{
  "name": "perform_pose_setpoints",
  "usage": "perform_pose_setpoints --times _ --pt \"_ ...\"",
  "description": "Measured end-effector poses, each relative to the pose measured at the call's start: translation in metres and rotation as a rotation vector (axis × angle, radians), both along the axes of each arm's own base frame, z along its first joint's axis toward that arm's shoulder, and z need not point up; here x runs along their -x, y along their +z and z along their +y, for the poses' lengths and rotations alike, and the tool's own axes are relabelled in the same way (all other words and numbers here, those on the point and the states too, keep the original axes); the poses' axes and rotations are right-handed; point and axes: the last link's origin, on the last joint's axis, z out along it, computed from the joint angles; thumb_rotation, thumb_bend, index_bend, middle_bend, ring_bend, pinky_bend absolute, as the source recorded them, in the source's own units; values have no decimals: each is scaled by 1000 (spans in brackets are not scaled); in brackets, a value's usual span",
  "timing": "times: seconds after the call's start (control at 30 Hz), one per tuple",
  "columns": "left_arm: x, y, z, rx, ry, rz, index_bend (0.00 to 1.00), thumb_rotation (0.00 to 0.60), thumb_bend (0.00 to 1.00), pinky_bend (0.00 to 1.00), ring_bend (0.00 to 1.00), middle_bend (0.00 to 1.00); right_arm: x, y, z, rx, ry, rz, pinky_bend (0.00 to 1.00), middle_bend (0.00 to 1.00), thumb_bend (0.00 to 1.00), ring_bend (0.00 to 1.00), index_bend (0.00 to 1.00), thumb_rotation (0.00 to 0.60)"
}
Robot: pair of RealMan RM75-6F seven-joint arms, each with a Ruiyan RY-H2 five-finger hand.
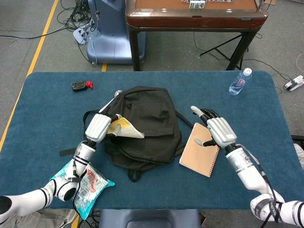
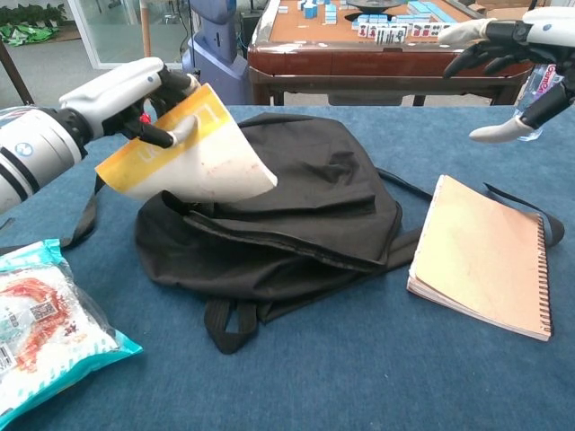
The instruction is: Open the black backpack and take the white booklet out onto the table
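At left of centre, the left hand (image 2: 135, 90) pinches the white booklet (image 2: 193, 157) by its yellow edge, clear above the black backpack (image 1: 147, 123), likely to lay it on the backpack. The right hand (image 1: 216, 130) hovers, fingers spread, over a brown spiral notebook (image 2: 485, 256).

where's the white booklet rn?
The white booklet is held by the left hand, above the left part of the black backpack, not on it yet; in the head view it shows left of centre.
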Motion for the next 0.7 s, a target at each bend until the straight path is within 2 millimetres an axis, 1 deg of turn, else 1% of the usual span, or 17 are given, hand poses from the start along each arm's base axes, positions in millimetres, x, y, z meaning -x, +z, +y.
perform_pose_setpoints --times 0.1,0.17,0.23,0.33,0.47,0.6,0.7 --pt "-13 -1 -15 92 8 -22 255 598 259 433 426 459 7 2 0 8 -16 19 91 185 164 88 31 600" --pt "-20 3 -24 142 16 -36 193 556 246 399 374 403 11 5 0 15 -28 30 91 185 164 88 31 600" --pt "-24 10 -30 169 25 -45 159 476 243 374 348 375 16 8 0 22 -41 43 91 185 165 88 31 600" --pt "-23 25 -34 172 47 -57 146 384 243 357 331 365 25 13 0 31 -61 69 91 185 165 88 31 600" --pt "-14 42 -36 146 83 -84 144 350 242 349 327 363 36 18 2 36 -92 91 91 185 167 88 31 600" --pt "-1 59 -35 116 124 -114 141 304 243 337 325 360 46 22 5 42 -113 119 91 185 168 88 31 600" --pt "11 73 -34 83 161 -126 141 294 243 332 325 360 53 26 7 49 -130 129 91 186 181 88 31 600"
